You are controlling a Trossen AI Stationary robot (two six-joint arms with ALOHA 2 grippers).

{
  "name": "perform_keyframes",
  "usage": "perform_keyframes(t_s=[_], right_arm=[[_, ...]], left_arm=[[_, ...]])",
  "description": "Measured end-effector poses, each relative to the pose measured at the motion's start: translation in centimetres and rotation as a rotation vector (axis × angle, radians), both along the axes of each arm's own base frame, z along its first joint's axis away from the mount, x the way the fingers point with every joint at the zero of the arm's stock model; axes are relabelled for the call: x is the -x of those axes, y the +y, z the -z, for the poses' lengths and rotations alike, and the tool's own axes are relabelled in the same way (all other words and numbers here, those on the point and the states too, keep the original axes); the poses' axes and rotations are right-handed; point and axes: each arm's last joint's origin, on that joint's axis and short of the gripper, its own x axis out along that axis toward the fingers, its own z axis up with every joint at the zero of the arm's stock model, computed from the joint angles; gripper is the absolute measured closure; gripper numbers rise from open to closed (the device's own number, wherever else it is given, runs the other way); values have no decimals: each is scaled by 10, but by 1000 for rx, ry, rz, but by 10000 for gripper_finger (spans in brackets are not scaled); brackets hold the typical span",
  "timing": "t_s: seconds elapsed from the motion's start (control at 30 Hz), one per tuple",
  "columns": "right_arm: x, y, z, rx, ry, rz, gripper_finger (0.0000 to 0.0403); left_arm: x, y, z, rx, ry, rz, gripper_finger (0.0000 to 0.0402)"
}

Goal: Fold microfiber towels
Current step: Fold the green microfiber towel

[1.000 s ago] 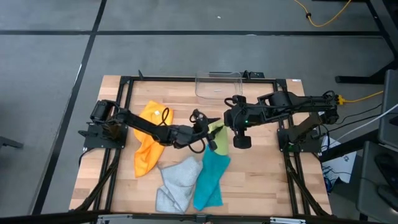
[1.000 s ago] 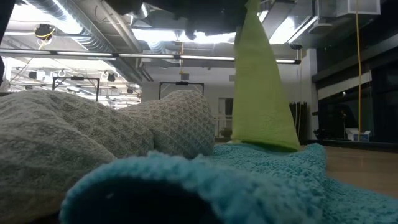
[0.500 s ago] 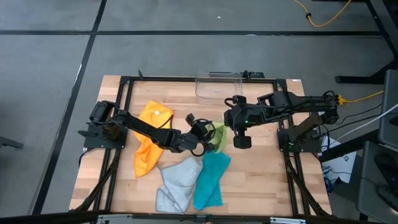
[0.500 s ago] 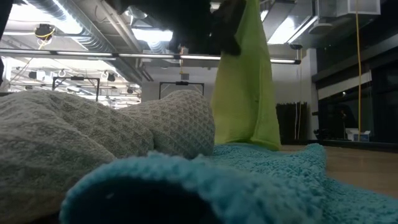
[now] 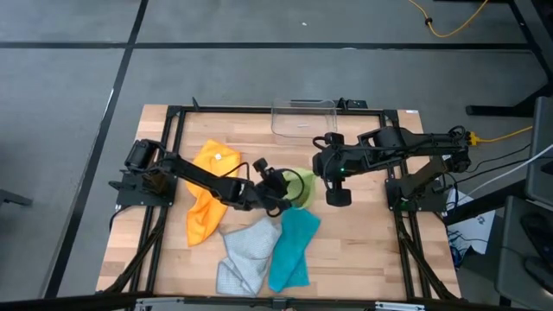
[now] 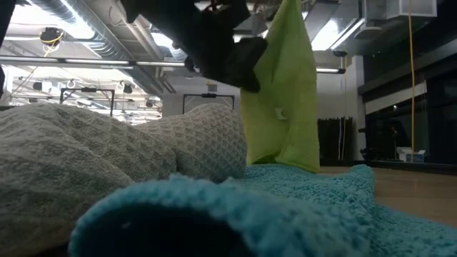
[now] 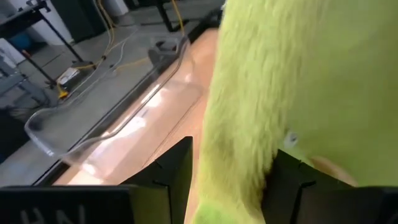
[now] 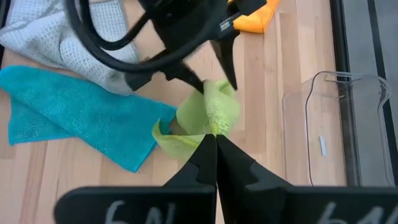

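Note:
The lime green towel (image 6: 285, 107) hangs from my right gripper (image 8: 211, 142), which is shut on its top above mid-table (image 5: 318, 183). Its lower end rests on the table behind the teal towel (image 5: 292, 250). My left gripper (image 7: 233, 155) stands open around the hanging green towel (image 7: 298, 74), one finger on each side, well above the table (image 6: 228, 50). The orange towel (image 5: 207, 194) lies crumpled at the left. The grey towel (image 5: 246, 250) lies near the front, beside the teal one. My right gripper pinches the green towel's topmost bunched part (image 8: 214, 127) between its two fingers, coming from above and slanting down. The towel hangs below the fingers, and its lower end (image 6: 282, 163) is down on the table. Of my left gripper I cannot tell whether its fingers (image 7: 171, 180) touch the towel between them.
A clear plastic bin (image 5: 302, 119) stands at the table's far edge, behind both grippers. Black frame rails (image 5: 173, 155) run along the table's sides. Bare wood shows at the right (image 5: 363, 242).
My left gripper has sunk and rolled, coming in against the hanging green towel so that the cloth now lies between its fingers. The towel, earlier a narrow cone, now hangs wider and bunched on the side toward that gripper.

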Motion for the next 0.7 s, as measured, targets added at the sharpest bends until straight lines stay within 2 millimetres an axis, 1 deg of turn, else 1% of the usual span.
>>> perform_keyframes(t_s=[0.07,0.17,0.33,0.43,0.57,0.7], right_arm=[[1,0,0,-9,10,-6,402],[1,2,1,-71,29,-43,402],[3,6,2,-185,65,-109,402],[6,8,3,-244,98,-143,402],[6,8,3,-267,112,-155,402],[7,8,3,-266,112,-158,402]], left_arm=[[1,5,2,-8,35,-12,255],[1,16,3,-20,62,-34,255],[-1,30,3,-111,160,-18,255],[-1,37,1,-133,180,-10,255],[-3,43,0,-72,165,57,255],[-6,41,2,19,165,200,255]])
